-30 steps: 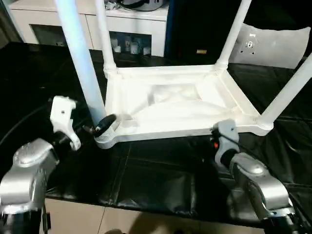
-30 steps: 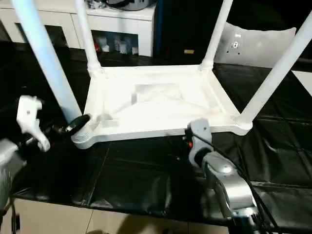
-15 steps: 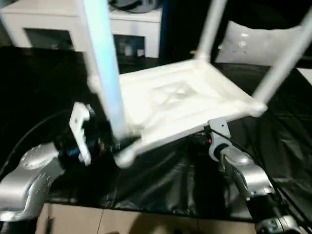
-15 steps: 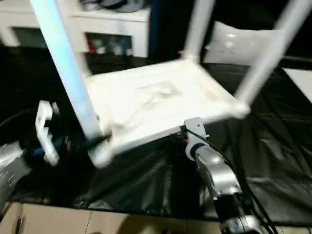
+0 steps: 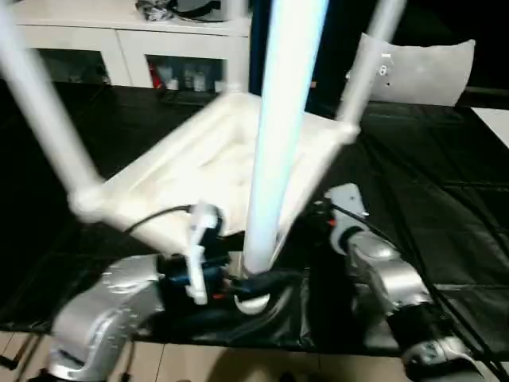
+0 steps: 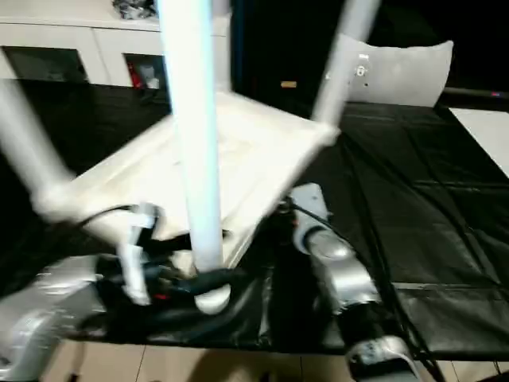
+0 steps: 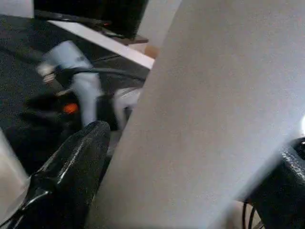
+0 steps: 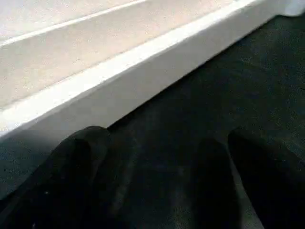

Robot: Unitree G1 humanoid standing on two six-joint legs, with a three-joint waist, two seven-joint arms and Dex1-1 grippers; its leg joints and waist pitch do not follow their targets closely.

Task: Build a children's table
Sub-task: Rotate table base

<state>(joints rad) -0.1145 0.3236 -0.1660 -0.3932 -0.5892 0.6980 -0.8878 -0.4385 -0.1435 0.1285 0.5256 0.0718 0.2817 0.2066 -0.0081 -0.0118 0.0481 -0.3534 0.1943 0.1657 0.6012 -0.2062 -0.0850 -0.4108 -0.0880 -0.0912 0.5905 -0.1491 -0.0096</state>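
Note:
The white children's table (image 5: 208,163) lies upside down on the black mat, turned corner-on to me, with its tapered legs pointing up. My left gripper (image 7: 181,191) is shut on the nearest leg (image 5: 278,127) just above its corner socket (image 5: 253,301); its black fingers (image 7: 71,176) press both sides of the tube. Another leg (image 5: 40,119) rises at the left and one (image 5: 362,72) at the far right. My right gripper (image 8: 167,191) is open beside the table's rim (image 8: 143,62), with only black mat between its fingers (image 8: 71,181).
A white cabinet (image 5: 119,48) with shelves stands behind the worktable. A white panel (image 5: 421,64) leans at the back right. Black mat (image 5: 445,183) covers the surface to the right. The worktable's front edge (image 5: 318,350) lies just below my forearms.
The table has swung round on the mat: the held corner came toward me and rightward, the right corner went away. My left gripper moved with the leg. The view shifted too.

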